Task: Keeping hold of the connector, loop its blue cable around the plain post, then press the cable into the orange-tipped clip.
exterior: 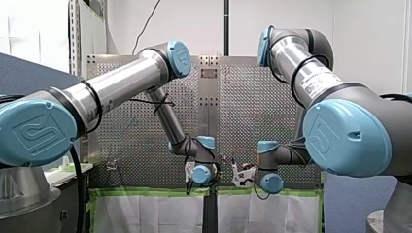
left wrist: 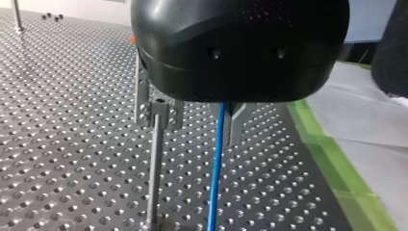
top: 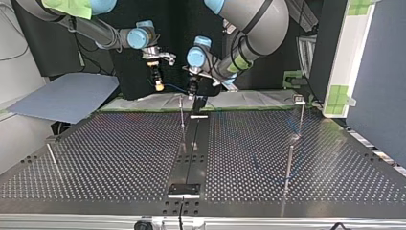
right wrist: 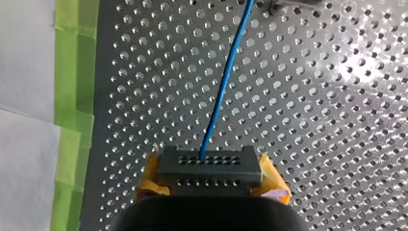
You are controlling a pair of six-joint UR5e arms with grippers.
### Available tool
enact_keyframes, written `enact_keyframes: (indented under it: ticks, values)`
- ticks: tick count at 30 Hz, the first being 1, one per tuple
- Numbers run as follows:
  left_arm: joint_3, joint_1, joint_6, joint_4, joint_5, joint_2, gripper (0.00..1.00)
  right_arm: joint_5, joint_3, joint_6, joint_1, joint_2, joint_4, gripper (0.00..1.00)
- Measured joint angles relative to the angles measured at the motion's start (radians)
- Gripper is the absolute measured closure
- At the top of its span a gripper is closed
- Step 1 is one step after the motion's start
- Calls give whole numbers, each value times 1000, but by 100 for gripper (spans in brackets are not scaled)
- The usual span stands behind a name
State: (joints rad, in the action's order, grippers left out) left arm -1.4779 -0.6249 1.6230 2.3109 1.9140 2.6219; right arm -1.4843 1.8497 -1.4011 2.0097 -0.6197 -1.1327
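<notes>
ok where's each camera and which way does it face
Front: behind the arms, over the table; my left arm at left.
Top: across the table, facing the arms; right gripper at left.
Left wrist: on my left arm, past left gripper onto blue cable and post.
Right wrist: on my right arm; yellow pads grip the connector.
Both wrist views share the cable.

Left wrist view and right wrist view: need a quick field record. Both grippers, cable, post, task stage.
right gripper: shut on the connector, yellow pads either side
blue cable: leaves the connector, runs ahead over the perforated table
left gripper: fingers apart, cable passing between them
post: upright, beside the cable
task stage: connector held; no loop around the post shows yet
</notes>
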Motion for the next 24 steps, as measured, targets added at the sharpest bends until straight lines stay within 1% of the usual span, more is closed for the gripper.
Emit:
enact_keyframes:
  ticks: [4,10,15,21,24]
  values:
    - [13,5,7,7,18,1,100,1,-12,2,-6,0,5,100]
    - [19,9,5,12,46,0,100,7,-24,3,-15,0,3,100]
    - [35,10,6,13,52,0,100,12,-32,6,-23,0,7,100]
    - [74,11,11,27,53,0,100,19,-41,7,-36,0,10,100]
    - [92,11,22,31,51,0,100,23,-49,6,-42,0,13,100]
